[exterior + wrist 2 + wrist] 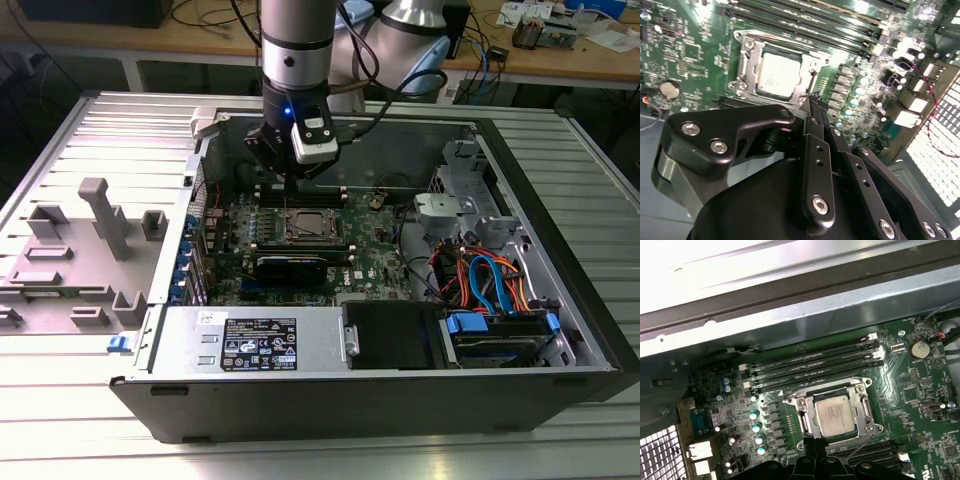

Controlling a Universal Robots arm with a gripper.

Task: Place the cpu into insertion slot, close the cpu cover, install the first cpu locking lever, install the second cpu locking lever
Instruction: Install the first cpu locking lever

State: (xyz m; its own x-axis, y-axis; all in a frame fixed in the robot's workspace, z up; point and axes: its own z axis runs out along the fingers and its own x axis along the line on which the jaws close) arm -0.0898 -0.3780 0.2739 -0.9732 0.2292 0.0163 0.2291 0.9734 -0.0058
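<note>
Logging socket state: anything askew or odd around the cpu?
One thing: in the first wrist view a thin locking lever juts diagonally off the insertion slot rather than lying along its edge, so it looks unlatched. The gripper is beside it. The cpu sits square under the cpu cover.

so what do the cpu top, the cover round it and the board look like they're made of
Judging by looks alone: the cpu has a metal top, dull silver-grey and matte, with a soft sheen and no glare. The cpu cover is thin sheet metal, probably steel, a brighter silver that glints along its edges. The motherboard is a green, semi-gloss circuit laminate, likely fibreglass, with fine traces showing.
</note>
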